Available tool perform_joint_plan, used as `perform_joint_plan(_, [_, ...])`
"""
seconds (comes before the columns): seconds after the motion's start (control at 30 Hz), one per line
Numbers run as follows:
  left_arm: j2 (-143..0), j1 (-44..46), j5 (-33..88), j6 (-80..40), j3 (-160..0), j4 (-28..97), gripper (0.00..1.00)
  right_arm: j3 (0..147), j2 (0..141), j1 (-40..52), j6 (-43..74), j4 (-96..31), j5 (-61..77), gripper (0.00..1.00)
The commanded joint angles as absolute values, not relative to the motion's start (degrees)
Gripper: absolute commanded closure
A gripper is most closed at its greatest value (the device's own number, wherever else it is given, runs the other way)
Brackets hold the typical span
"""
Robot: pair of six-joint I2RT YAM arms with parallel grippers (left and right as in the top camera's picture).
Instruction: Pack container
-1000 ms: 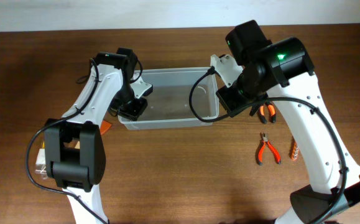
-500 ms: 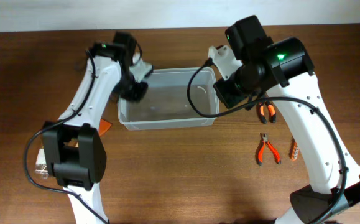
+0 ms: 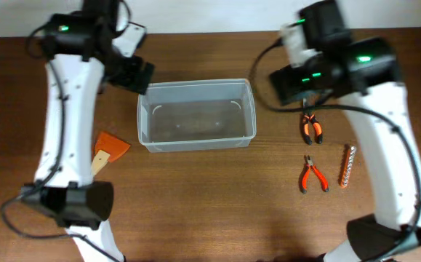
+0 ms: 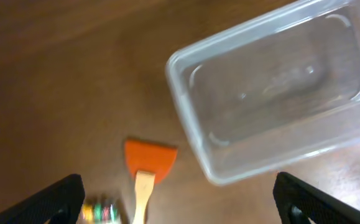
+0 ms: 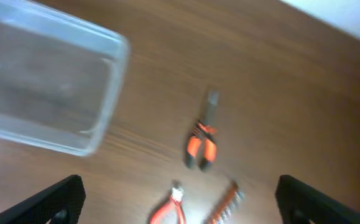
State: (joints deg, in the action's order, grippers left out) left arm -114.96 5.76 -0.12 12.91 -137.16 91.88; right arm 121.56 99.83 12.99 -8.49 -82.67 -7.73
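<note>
- Overhead, the container sits on the tabletop, an orange scraper near it
- Left claw hangs wide apart
- Right claw also wide apart

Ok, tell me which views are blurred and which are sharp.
Overhead view: fairly sharp, the clear rectangular plastic container and the nearer orange-handled pliers crisp. Left wrist view: soft throughout, the orange wooden-handled scraper smeared. Right wrist view: equally blurred.
</note>
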Motion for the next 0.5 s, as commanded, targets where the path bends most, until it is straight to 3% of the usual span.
perform_joint_plan(0.0, [-108.2, 2.2, -0.9, 9.6, -138.2, 93.2, 0.01, 123.4, 92.6, 5.5, -4.1, -85.3, -8.0, 0.01])
perform_joint_plan(0.27, [-92.8, 0.2, -0.9, 9.5, -127.5, 89.7, 0.01, 122.5, 83.2, -10.2, 3.2, -97.3, -2.3, 0.01])
perform_joint_plan(0.47, [-82.8, 0.2, -0.9, 9.5, -107.9, 83.0, 0.01, 111.7, 76.7, -8.5, 3.2, -97.3, 3.9, 0.01])
